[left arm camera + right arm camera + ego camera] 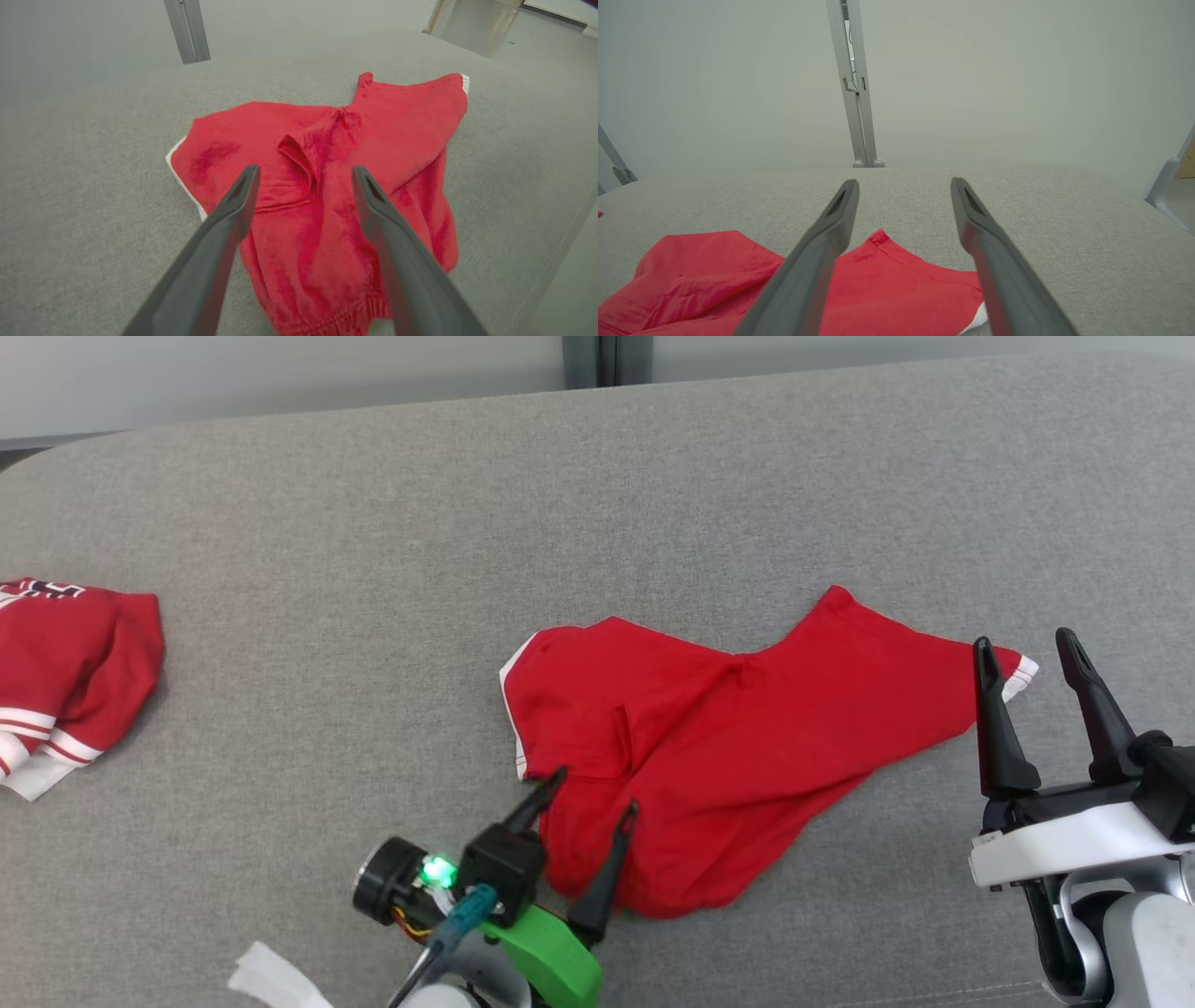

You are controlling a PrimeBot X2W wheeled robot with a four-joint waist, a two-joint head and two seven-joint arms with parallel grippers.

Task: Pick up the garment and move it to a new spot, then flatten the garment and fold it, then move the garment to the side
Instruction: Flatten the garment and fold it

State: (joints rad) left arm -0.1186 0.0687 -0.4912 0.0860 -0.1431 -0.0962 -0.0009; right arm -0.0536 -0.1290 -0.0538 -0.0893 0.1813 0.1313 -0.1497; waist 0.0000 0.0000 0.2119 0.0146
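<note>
Head view, with wrist views for detail. I see the red garment [738, 747] lying crumpled on the grey padded surface [373, 541], right of centre. It has a white-trimmed edge on its left side and a white-edged cuff [1024, 674] at its right end.

(a) The left gripper [597, 788] stands at the garment's near left part with its two dark fingers apart and nothing between them. One tip is at the garment's left edge and the other is over red cloth. In the left wrist view the garment [402, 135] spreads out beyond the left gripper [304, 170]. A raised fold [296, 156] lies in the gap between the fingers, and the gathered hem [327, 322] lies nearest me. I cannot tell whether the tips touch the cloth.

(b) The right gripper [1022, 639] stands at the garment's right end, also spread and empty, and the cuff shows between its fingers. In the right wrist view the garment [691, 275] lies low and to the left of the right gripper [904, 183], with the white of the cuff just beside the right-hand finger.

(c) A second red garment [75, 681], with white bands, lies at the scene's left edge, well apart from both grippers. White lettering [42, 589] runs along its far edge, but it is cut off by the frame and I cannot read it.
</note>
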